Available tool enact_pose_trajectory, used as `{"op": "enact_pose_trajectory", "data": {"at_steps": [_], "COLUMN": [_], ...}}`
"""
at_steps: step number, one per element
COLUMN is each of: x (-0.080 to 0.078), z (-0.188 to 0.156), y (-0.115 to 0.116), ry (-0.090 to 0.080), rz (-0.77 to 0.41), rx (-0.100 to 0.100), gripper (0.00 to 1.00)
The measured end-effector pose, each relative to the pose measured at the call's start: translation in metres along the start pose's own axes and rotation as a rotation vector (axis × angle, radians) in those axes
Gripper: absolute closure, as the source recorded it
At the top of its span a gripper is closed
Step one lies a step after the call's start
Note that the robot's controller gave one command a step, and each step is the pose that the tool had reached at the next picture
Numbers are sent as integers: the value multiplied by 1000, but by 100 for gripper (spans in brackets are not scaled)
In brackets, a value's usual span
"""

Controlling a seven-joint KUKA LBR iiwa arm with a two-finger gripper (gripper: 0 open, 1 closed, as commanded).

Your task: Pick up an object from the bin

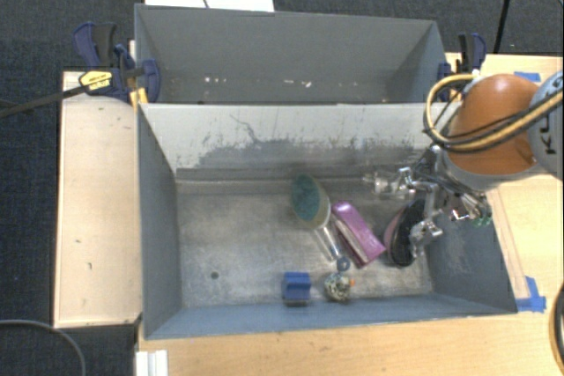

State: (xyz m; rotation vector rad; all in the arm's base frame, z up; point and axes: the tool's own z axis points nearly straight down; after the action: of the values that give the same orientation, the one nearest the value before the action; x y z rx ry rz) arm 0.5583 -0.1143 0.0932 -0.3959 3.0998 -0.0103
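My gripper (pixel 425 209) hangs low at the right end of the bin, just above the floor. Directly beneath and slightly left of it lies a black oval thing with a magenta rim (pixel 401 239). A purple-pink block (pixel 358 232) rests tilted beside that oval, to its left. Further left lies a brush with a round green head (pixel 308 198) and a silver handle running toward the front wall.
A small blue block (pixel 296 287) and a little round yellowish thing (pixel 337 286) lie by the front wall. The left half of the bin floor is bare. The arm's orange cover and cables hang over the right rim.
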Motion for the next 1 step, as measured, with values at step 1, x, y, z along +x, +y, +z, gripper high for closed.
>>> {"op": "enact_pose_trajectory", "data": {"at_steps": [1], "x": [14], "z": [0], "y": [-5], "ry": [5], "rz": [482], "rx": [0], "gripper": [0]}}
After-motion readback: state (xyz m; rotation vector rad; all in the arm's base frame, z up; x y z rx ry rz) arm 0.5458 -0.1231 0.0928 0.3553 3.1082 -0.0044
